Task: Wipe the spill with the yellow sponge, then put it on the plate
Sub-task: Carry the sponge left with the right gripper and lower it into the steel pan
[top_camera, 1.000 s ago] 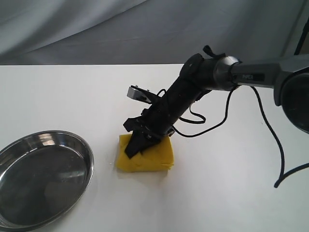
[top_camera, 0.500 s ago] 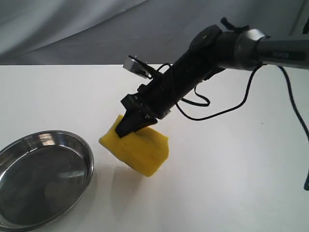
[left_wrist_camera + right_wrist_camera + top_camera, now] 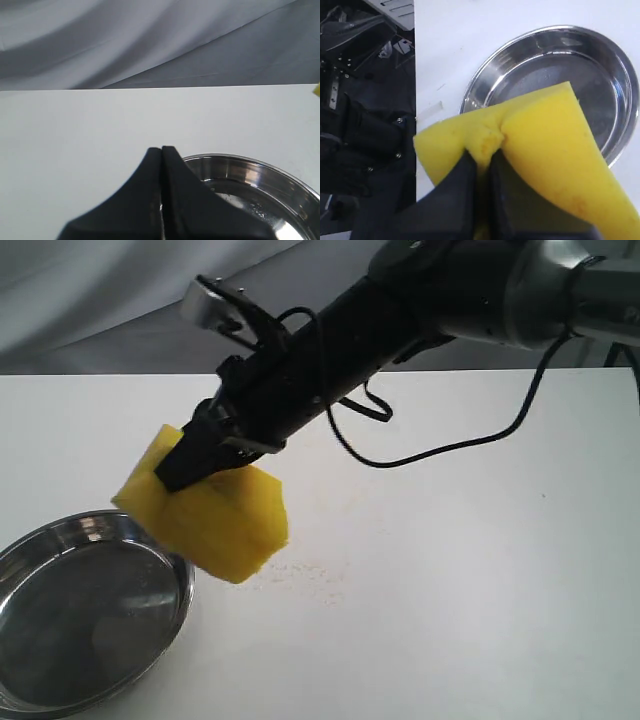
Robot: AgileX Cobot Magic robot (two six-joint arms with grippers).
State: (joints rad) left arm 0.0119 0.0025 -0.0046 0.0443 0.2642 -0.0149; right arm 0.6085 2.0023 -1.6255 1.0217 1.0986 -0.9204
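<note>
Noting right gripper (image 3: 190, 468) reaching across from the right, coming down at a slant toward the near-left part of the white table (image 3: 480, 600). Pinching the yellow sponge (image 3: 210, 520) by one edge, jaws drawn nearly together and biting a deep crease into the foam. Carrying nothing else.

Observing the sponge hanging tilted in the air, clear of the tabletop, low corner pointing down. Sitting at the right rim of the steel plate (image 3: 183, 570), one corner overlapping that rim in the exterior view. Showing in the right wrist view as a yellow wedge (image 3: 555, 135) in front of the plate (image 3: 625, 75), black fingers (image 3: 465, 185) squeezing the fold.

Finding the plate resting flat at the near left, nothing lying in it.

Spotting faint tan specks (image 3: 305, 575) on the table just right of the sponge's low corner, too faint for judging further.

Logging left gripper (image 3: 161, 162) hovering by the plate (image 3: 260, 167), jaws pressed together, gripping nothing. Catching a sliver of yellow at the edge of that view (image 3: 317, 90).

Hanging in a loop from the right arm: a black cable (image 3: 440, 447). Hanging at the far side: grey cloth (image 3: 120, 300).
</note>
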